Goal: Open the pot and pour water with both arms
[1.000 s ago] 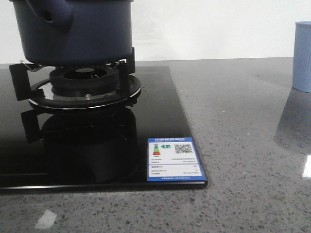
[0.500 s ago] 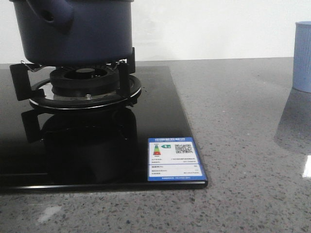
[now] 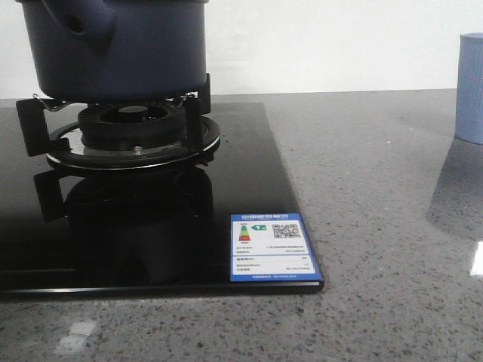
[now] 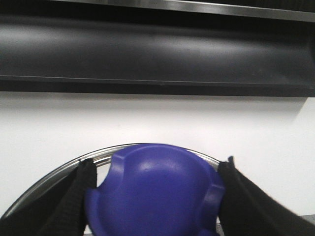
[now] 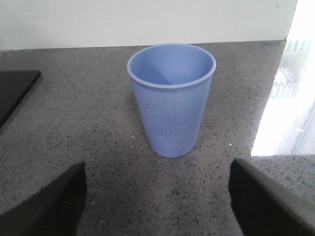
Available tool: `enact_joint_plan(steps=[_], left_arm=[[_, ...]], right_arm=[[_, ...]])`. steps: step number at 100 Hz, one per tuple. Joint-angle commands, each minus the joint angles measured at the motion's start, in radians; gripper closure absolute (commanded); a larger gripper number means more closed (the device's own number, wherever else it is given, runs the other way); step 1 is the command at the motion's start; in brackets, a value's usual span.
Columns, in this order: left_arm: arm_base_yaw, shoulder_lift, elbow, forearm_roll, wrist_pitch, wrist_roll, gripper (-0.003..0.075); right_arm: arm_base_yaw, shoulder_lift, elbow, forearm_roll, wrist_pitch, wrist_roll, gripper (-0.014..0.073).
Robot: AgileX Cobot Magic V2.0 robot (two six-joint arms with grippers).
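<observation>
The pot (image 3: 121, 49) stands on the burner grate (image 3: 128, 132) of the black glass hob (image 3: 249, 181), at the left of the speckled grey surface (image 3: 377, 188). In the left wrist view, the left end effector (image 4: 155, 196) has its two fingers closed on either side of a blue knob (image 4: 155, 191), with a curved metal rim (image 4: 49, 179) behind it, presumably the pot's lid. The right end effector (image 5: 157, 201) is spread wide and empty, facing the pale-blue ribbed cup (image 5: 171, 98), which stands apart from it on the surface. Judged progress: opening appears under way; pouring is not yet begun. The pot's top is cropped in the front view, so whether the lid is seated or lifted cannot be determined; neither arm appears there.
</observation>
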Motion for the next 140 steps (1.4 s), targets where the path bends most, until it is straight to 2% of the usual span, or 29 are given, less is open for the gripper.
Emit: enact_joint_plan(steps=[1,24,52,75,119,140], left_arm=[[0.003,-0.022,-0.037,0.0,-0.086,-0.003,0.0364],[0.003,-0.022,-0.037,0.0,-0.074,-0.003,0.0363],[0.003,-0.022,-0.037,0.0,-0.074,-0.003,0.0363],[0.003,-0.022,-0.037,0.0,-0.078,-0.003,0.0363],[0.003,-0.022,-0.037,0.0,-0.085,-0.003,0.0363],[0.003,-0.022,-0.037,0.0,-0.087,-0.003,0.0363]], right_arm=[[-0.005,0.057,-0.024,0.007,-0.132,0.003,0.0055],[-0.005,0.208,-0.031,0.048,-0.273,0.013,0.0055],[-0.005,0.35,-0.126,0.048,-0.277,0.036,0.0048],[-0.005,0.436,-0.197,0.048,-0.247,0.041,-0.0022],[-0.005,0.619,-0.302,0.048,-0.284,0.041,-0.0021],[-0.005,0.678,-0.312,0.039,-0.354,0.041,-0.0021]])
